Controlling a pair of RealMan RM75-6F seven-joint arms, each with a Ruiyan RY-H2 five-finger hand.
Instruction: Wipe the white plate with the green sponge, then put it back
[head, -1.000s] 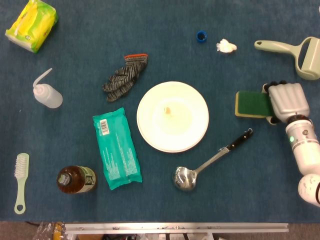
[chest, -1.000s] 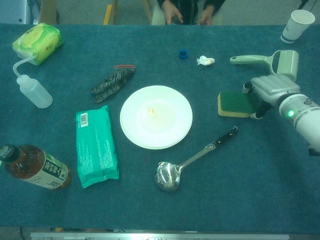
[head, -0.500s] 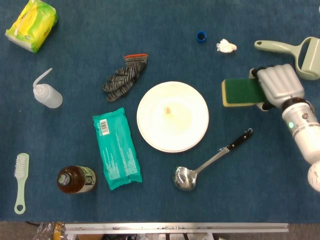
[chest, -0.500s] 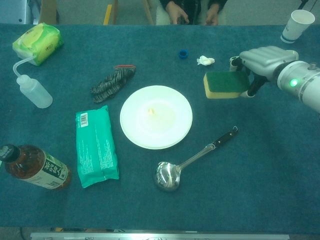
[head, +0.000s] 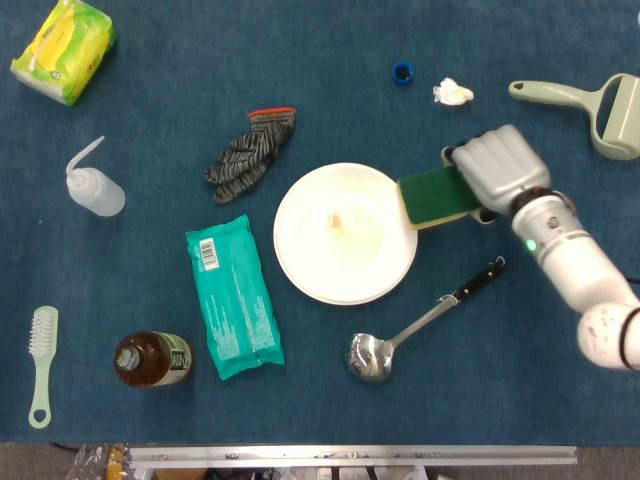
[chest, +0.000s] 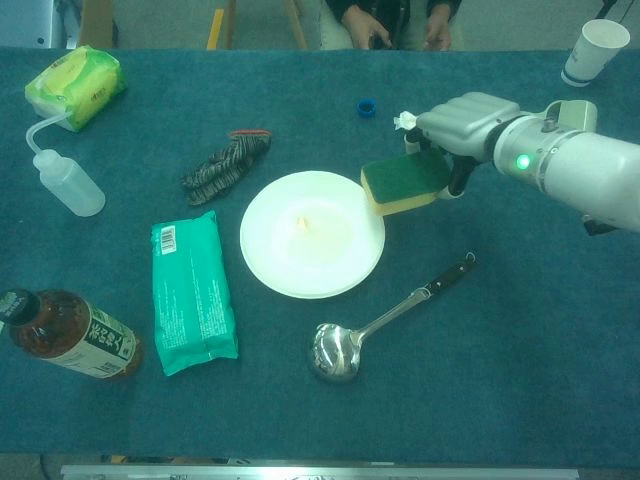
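White plate (head: 345, 233) open from above. Glove (head: 250, 155) near far-left rim, teal packet (head: 232, 296) close left, ladle (head: 420, 323) just near-right. Bare cloth far of plate.

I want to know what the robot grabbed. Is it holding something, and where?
Yes. Its right hand holds the green sponge by its right end, at the white plate's edge.

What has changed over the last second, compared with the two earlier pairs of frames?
The right robot hand, holding the green sponge, carried it leftward from the table's right side to the right rim of the white plate. The plate, ladle, glove and other items stayed put.
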